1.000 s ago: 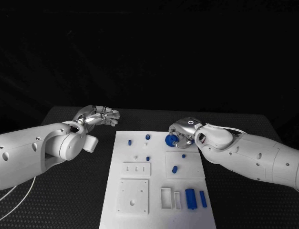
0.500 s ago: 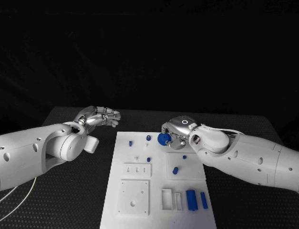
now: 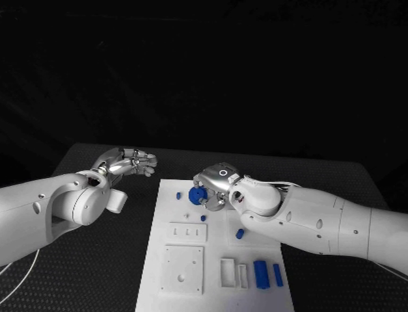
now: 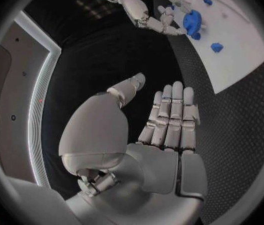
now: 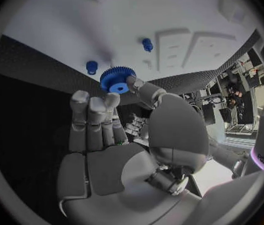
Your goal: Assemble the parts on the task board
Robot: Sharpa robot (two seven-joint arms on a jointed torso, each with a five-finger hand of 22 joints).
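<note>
Over the far end of the task board, the right hand holds a blue gear pinched between thumb and fingertips, just above the white surface. Two small blue pegs stand on the board close by the gear. Off the board's far left corner, the left hand hangs above the black table, holding nothing, its fingers straight and side by side, thumb apart.
</note>
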